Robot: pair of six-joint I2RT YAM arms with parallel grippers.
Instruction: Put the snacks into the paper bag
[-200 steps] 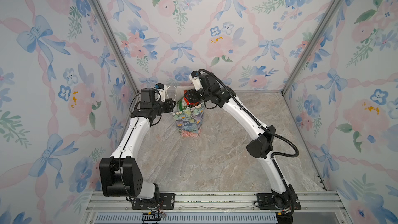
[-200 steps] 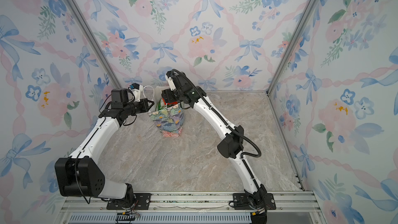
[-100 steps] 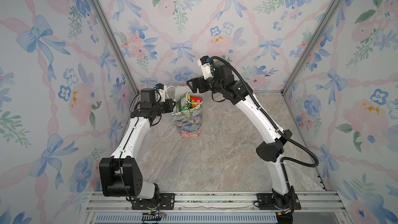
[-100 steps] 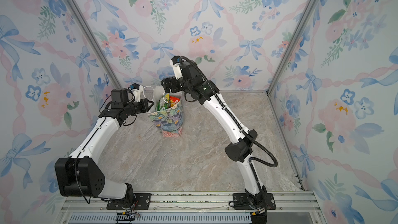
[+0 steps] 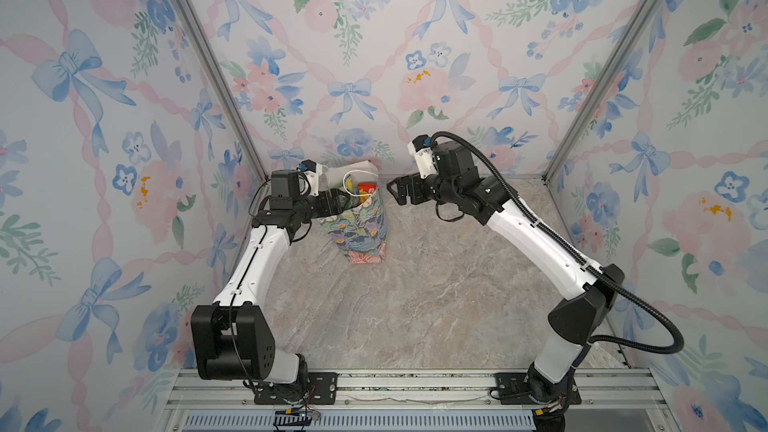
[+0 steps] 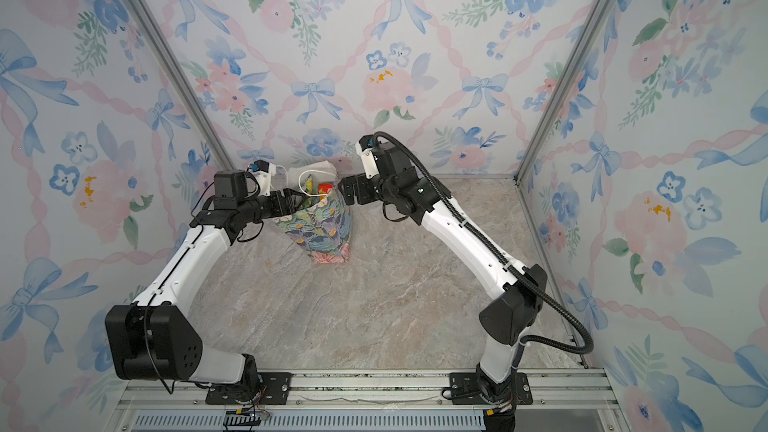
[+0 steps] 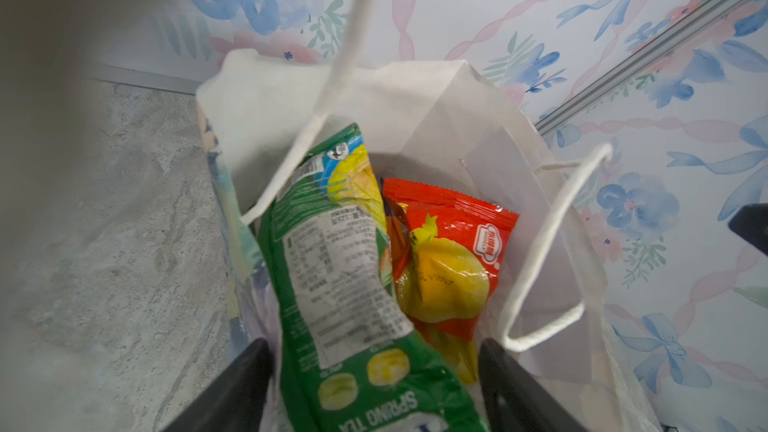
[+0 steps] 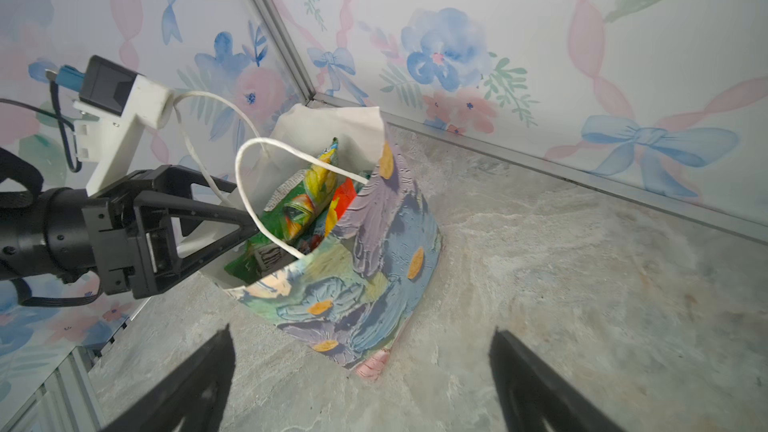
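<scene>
The floral paper bag point(image 5: 361, 234) point(image 6: 324, 230) stands upright near the back wall, mouth open. Inside it lie snacks: a green pouch point(image 7: 332, 276) point(image 8: 299, 209) and a red and yellow pouch point(image 7: 453, 243). They also show at the bag's mouth in both top views point(image 5: 365, 191) point(image 6: 323, 189). My left gripper point(image 5: 343, 201) point(image 7: 374, 344) point(image 8: 243, 203) is at the bag's left rim. Its jaws stand wide apart with the green pouch's end between them, untouched. My right gripper point(image 5: 390, 193) point(image 8: 361, 331) hangs open and empty just right of the bag.
White cord handles point(image 7: 540, 243) loop over the bag's mouth; one drapes by the left wrist camera mount point(image 8: 137, 110). The flowered back wall point(image 5: 374, 76) and a metal corner post point(image 8: 270, 22) stand close behind. Marble floor point(image 5: 415, 305) stretches to the front rail point(image 5: 395, 384).
My right gripper rose out of the bag's mouth and drew back to the right, opening wider. My left gripper's jaws opened at the bag's rim.
</scene>
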